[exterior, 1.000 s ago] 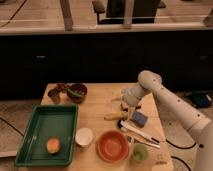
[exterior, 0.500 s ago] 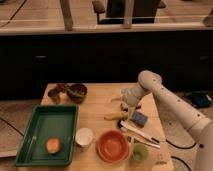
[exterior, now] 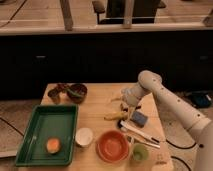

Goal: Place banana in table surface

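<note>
The banana is a small yellow shape lying on the light tan table surface, right of centre. My gripper hangs at the end of the white arm, just above and slightly right of the banana. I cannot tell whether it touches the banana. A pale yellowish patch shows left of the gripper; I cannot tell what it is.
A green tray with an orange object sits front left. A white cup, a red bowl and a green cup stand at the front. A blue sponge and a long utensil lie right of the banana. A dark bowl is back left.
</note>
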